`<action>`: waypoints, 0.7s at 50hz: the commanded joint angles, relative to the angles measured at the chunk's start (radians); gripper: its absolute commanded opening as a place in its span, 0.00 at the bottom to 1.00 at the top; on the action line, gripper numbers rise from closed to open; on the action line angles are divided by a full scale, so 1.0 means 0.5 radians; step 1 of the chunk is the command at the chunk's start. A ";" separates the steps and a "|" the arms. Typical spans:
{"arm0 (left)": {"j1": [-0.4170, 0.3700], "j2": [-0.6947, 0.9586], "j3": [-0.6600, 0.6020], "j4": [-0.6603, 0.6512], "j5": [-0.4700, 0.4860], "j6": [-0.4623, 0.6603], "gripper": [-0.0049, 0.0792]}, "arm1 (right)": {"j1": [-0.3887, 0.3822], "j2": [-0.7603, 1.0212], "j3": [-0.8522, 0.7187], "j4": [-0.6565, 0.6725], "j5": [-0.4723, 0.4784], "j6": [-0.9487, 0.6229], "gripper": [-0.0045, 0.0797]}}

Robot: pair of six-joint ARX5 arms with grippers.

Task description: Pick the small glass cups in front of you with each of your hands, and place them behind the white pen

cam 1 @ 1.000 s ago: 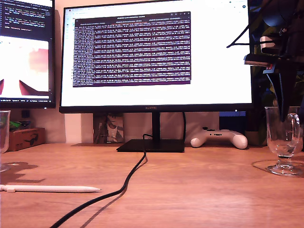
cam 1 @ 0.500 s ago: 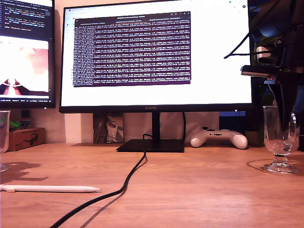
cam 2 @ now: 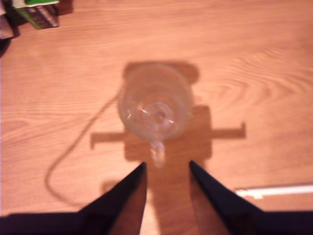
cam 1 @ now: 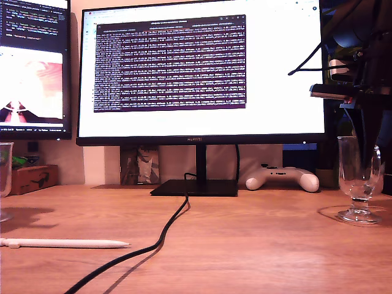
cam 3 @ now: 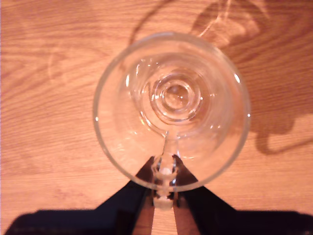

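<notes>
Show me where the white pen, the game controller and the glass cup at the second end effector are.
white pen (cam 1: pixel 67 243): exterior view, middle of its shaft.
game controller (cam 1: pixel 282 177): exterior view, centre of its body.
glass cup (cam 3: pixel 172 105): second wrist view, inside its bowl.

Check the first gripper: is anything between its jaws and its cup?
Nothing visible. My first gripper is open above bare desk, and the cup stands just ahead with its handle pointing into the gap. The white pen lies off to one side, clear of the approach.

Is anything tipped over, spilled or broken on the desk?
Nothing spilled or broken. Both cups stand upright and look empty. The pen lies flat, and a black cable trails loosely across the desk beside it.
</notes>
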 commanded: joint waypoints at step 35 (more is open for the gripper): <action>0.010 0.549 0.069 0.049 -0.002 0.009 0.31 | 0.020 0.004 0.005 0.035 -0.001 -0.020 0.04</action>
